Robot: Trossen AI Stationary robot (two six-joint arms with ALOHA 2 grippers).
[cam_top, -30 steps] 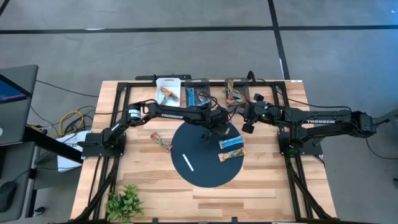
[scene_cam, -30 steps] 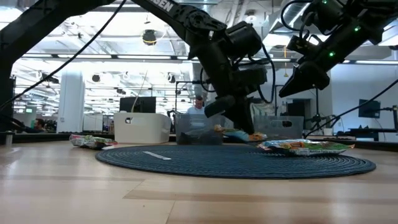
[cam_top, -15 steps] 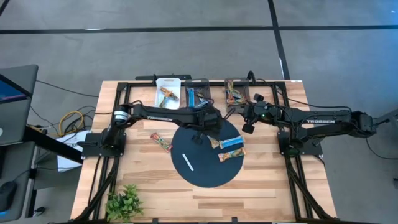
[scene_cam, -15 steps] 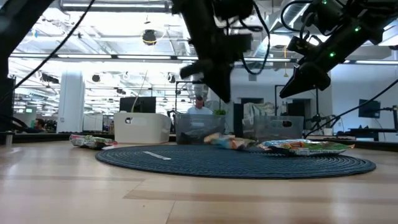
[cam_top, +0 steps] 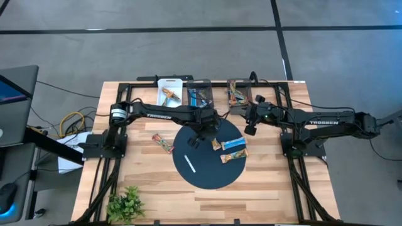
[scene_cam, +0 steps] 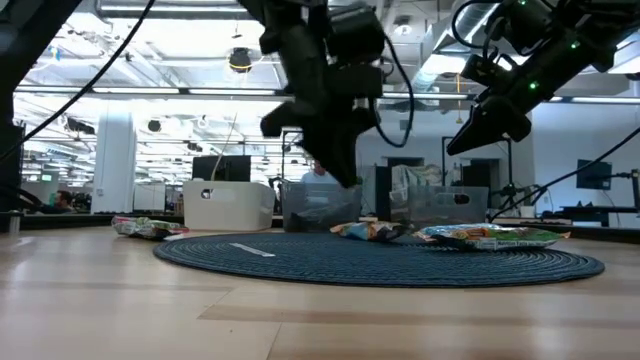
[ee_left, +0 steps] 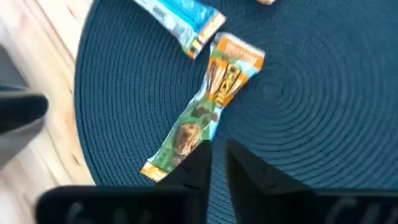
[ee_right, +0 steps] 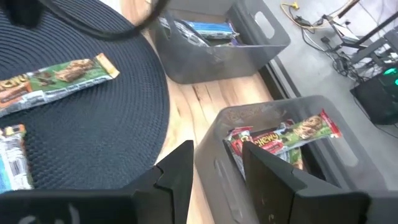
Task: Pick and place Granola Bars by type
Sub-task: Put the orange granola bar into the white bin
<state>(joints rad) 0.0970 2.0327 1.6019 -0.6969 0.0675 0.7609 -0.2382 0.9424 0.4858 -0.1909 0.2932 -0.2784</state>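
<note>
Care over alignment mattered most: the left gripper (ee_left: 217,158), fingers a narrow slit apart and apparently empty, hovered over the green-orange bar (ee_left: 202,115) on the round mat (ee_left: 323,112), needing wider jaws squared across it, while the right gripper (ee_right: 217,165) waited part-open and empty above the bin (ee_right: 323,180).

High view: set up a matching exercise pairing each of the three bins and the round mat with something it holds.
Holders:
1. white bin
2. middle bin
3. right-hand bin
4. round mat

Contents:
A. white stick
B. reddish multicoloured bars
C. orange-brown bar
D. blue bars

Pairs: 1-C, 2-D, 3-B, 4-A
</note>
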